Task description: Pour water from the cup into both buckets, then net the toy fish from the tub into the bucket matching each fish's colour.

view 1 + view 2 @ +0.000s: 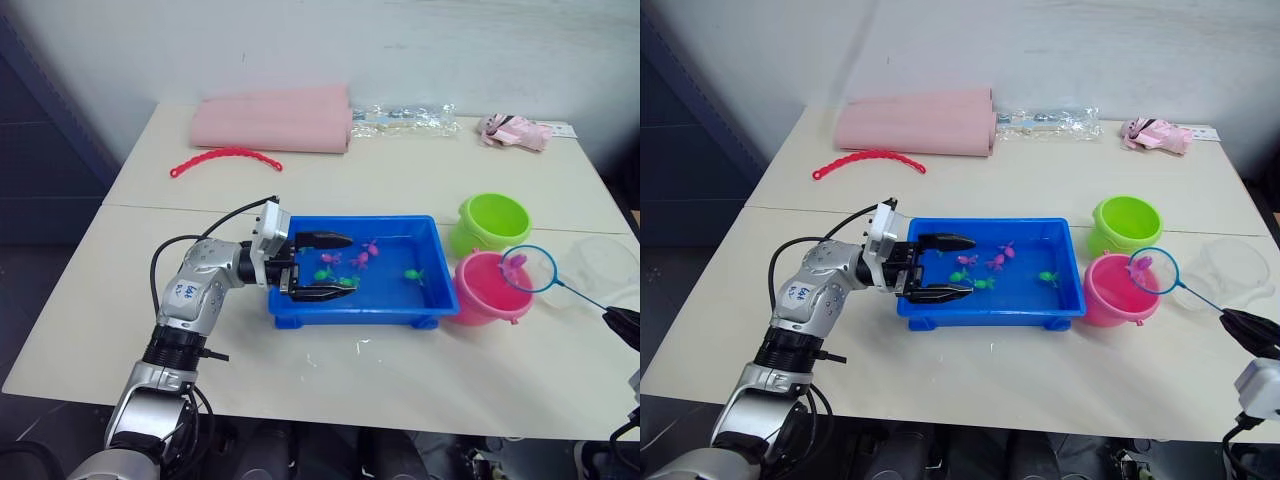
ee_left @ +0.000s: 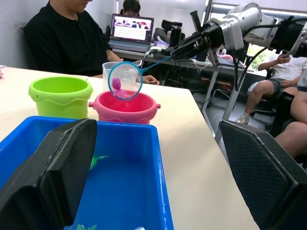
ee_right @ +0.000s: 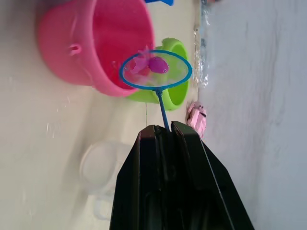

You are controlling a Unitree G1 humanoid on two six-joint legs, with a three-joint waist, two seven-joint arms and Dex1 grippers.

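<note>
A small white sticker on the left arm's silver forearm carries blue handwriting, but the marks are too small and slanted to make out for certain. The laptop screen behind the surface, seen from the left wrist view, shows a grid of coloured tiles with no legible words. Nothing else in the pictures bears text, a brand, a number or a sign that can be read.
</note>
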